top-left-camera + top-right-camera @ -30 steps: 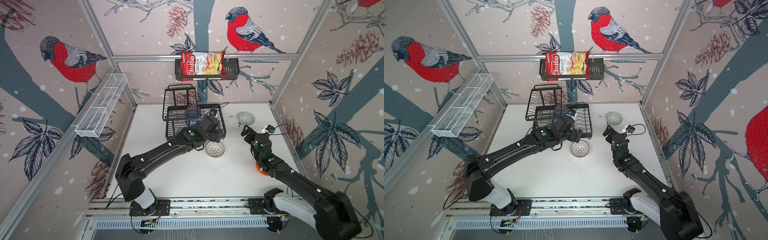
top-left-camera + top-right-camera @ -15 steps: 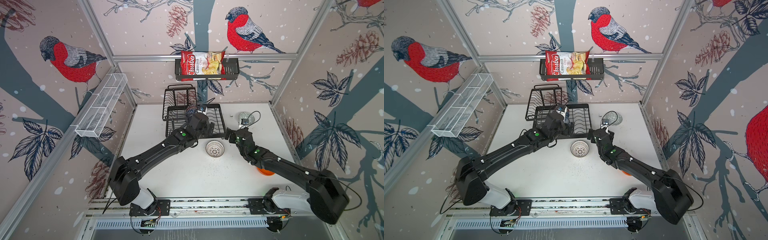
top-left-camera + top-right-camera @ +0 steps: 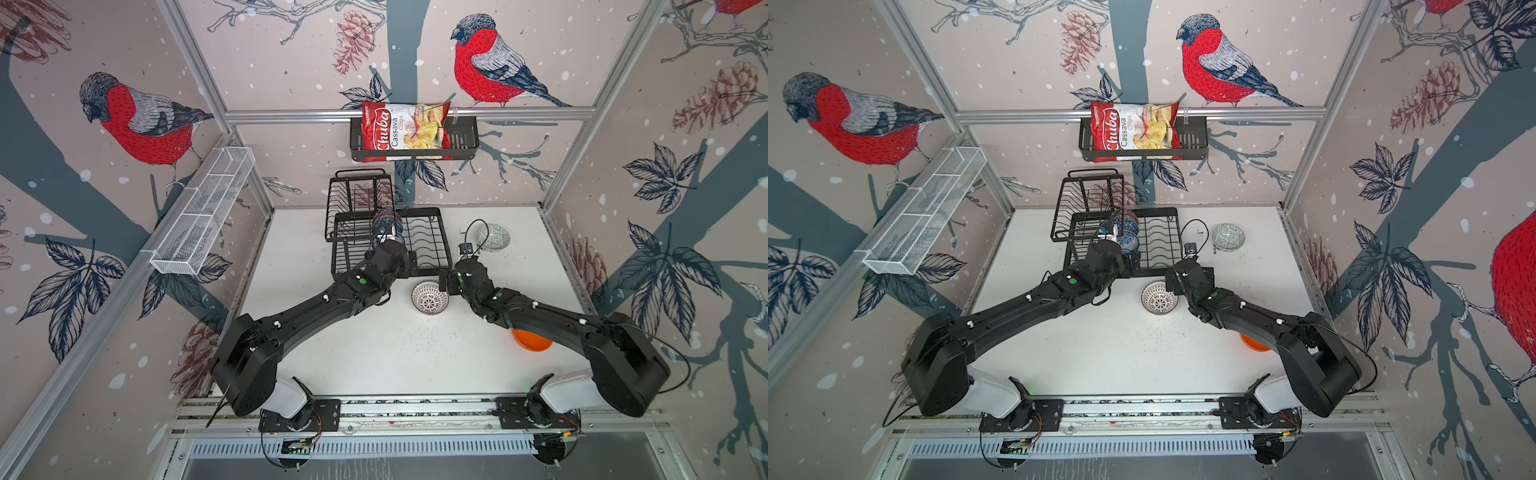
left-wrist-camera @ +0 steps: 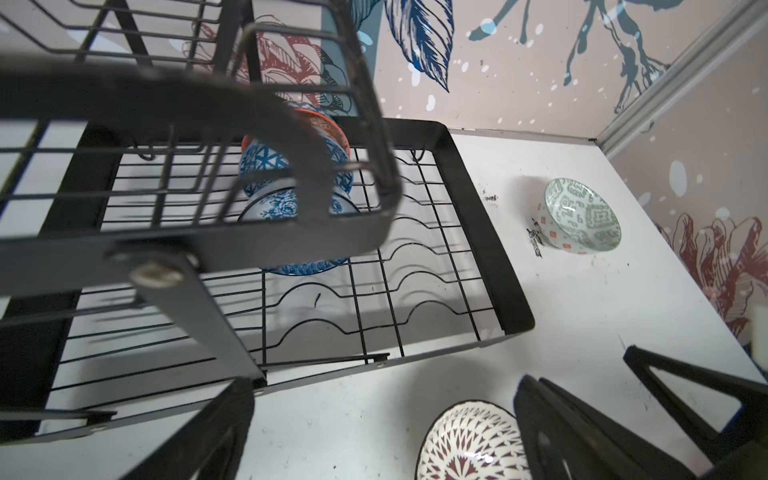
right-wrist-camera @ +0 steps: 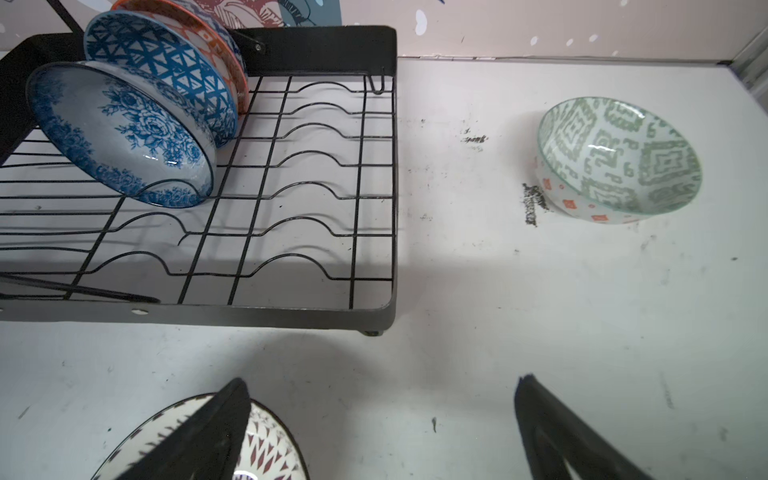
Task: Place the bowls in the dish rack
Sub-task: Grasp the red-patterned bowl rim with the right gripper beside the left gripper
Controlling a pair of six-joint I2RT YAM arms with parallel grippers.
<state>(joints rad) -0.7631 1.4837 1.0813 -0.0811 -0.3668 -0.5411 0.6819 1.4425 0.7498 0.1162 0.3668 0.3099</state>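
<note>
Jaws stood wide, empty — left gripper (image 4: 386, 380) by the dish rack (image 4: 490, 232), right gripper (image 5: 382, 399) over the patterned bowl (image 5: 274, 449), perhaps touching it.

Counted: six bowls (image 3: 1158, 297). Three in the single dish rack (image 5: 291, 318) at 12 o'clock: floral bowl (image 5: 124, 137), blue geometric bowl (image 5: 166, 70), salmon bowl (image 5: 208, 37). Three on the tabletop (image 3: 374, 353): grey-green bowl (image 5: 619, 162) at 2 o'clock, radial-patterned bowl (image 3: 430, 297) near centre, orange bowl (image 3: 534, 344) at 4 o'clock. Besides these, one chips bag (image 3: 401, 131), one black basket (image 3: 463, 137), one white mesh tray (image 3: 203, 212).

orange bowl (image 3: 534, 343) half under right arm (image 3: 557, 318), patterned bowl (image 5: 272, 451) cropped
</note>
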